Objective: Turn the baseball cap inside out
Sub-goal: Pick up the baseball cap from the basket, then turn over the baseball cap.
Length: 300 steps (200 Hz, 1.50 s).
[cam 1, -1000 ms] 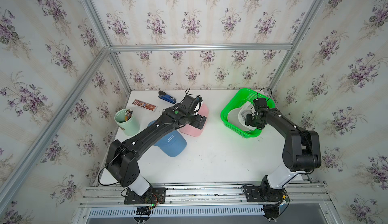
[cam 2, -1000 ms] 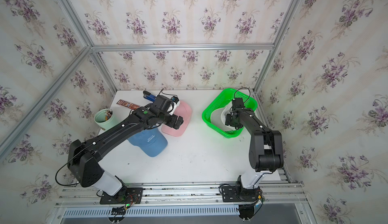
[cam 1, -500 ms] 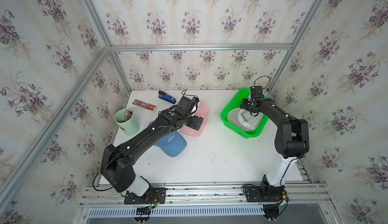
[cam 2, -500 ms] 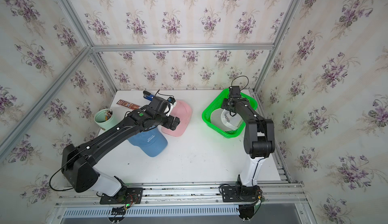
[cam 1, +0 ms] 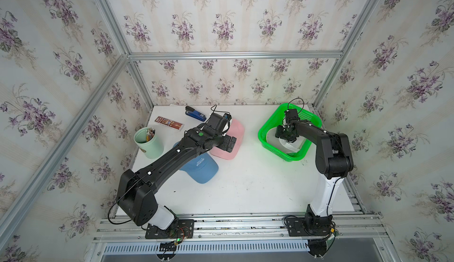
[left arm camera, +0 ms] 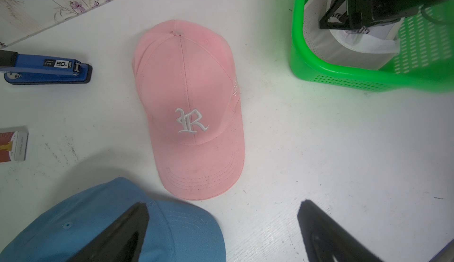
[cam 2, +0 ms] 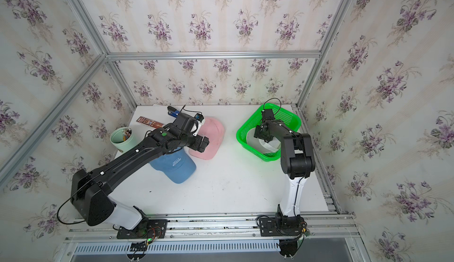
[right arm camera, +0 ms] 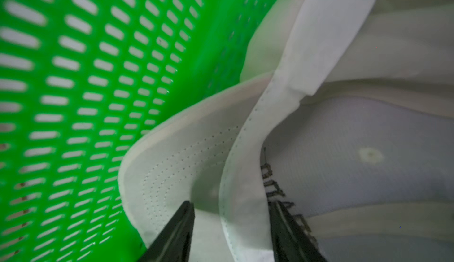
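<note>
Blue cap [cam 1: 200,168] lies nearest on the desk [cam 1: 245,187], brim toward the front, partly under my L arm. Just past it my L tool [left arm camera: 224,203] hangs above the desk w/ fingers spread wide, nothing btwn them. Pink cap [left arm camera: 189,96] sits top-up beyond that, its brim end near the blue cap. Off to the right, a green basket [cam 1: 293,157] holds the white cap [right arm camera: 344,39], its inside showing. My R tool [right arm camera: 232,203] is down in there, fingers partway apart, straddling the cap's inner band but not pinching it. Far left: cup [cam 1: 148,141] w/ pencils, then box [cam 1: 169,123], then stapler [cam 1: 195,114] by the back wall.
</note>
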Available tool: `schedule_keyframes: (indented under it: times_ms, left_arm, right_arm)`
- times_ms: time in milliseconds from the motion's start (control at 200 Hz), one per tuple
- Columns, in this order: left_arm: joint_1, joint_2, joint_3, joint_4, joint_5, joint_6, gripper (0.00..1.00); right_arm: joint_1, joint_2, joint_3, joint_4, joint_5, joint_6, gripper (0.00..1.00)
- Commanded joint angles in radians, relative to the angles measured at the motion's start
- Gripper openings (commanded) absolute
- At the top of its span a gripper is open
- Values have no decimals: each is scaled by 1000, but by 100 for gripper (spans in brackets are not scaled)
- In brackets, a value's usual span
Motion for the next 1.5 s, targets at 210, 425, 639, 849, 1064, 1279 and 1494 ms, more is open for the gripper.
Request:
schedule_keyframes:
  times_ms: [210,425,639,849,1064,1279,1494]
  left_arm:
    - [13,-20,-9,15,-13,-3,99]
    - [14,-18,-10,18,-5,-12,99]
    - [15,-20,8,6,-7,-20,99]
    - [14,-8,92,-25,60,-65,99]
    - [14,39,217,-21,197,-186,99]
    - [2,109,231,142,299,-289,95]
    - [-12,117,209,205,322,-279,88]
  right_arm:
    - [-1,28,-41,58,-45,-8,20]
    - [1,-41,-73,94,-56,-14,9]
    - [1,-182,-55,75,-78,-44,5]
    - [1,-282,-57,53,-106,-59,5]
    - [26,-421,-104,93,-172,-43,5]
    - [139,-492,-110,125,-171,12,5]
    - [262,-508,-76,129,-139,42,6]
